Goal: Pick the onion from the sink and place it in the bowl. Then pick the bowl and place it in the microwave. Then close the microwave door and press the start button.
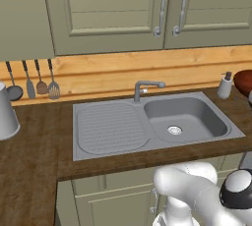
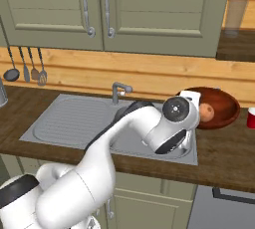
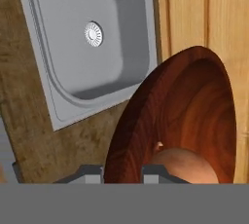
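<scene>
The glossy reddish-brown bowl (image 3: 194, 116) is held tilted above the wooden counter right of the sink (image 3: 58, 101), and the orange-tan onion (image 3: 187, 167) lies inside it. My gripper (image 3: 122, 172) is shut on the bowl's near rim, with one fingertip (image 3: 90, 173) outside and the other inside. From the right base, the bowl (image 2: 221, 107) and onion (image 2: 206, 112) show just past my wrist, which hides the fingers. The bowl's edge (image 1: 244, 83) shows at the far right in the left base view. The sink basin (image 1: 189, 117) holds nothing. The microwave and its door are out of view.
A grey faucet (image 1: 145, 88) stands behind the sink, with a soap dispenser (image 1: 225, 85) beside the bowl. Utensils (image 1: 32, 81) hang on the wooden back wall and a white jug (image 1: 6, 114) stands at the left. A red cup (image 2: 250, 117) sits right of the bowl. Cabinet doors hang overhead.
</scene>
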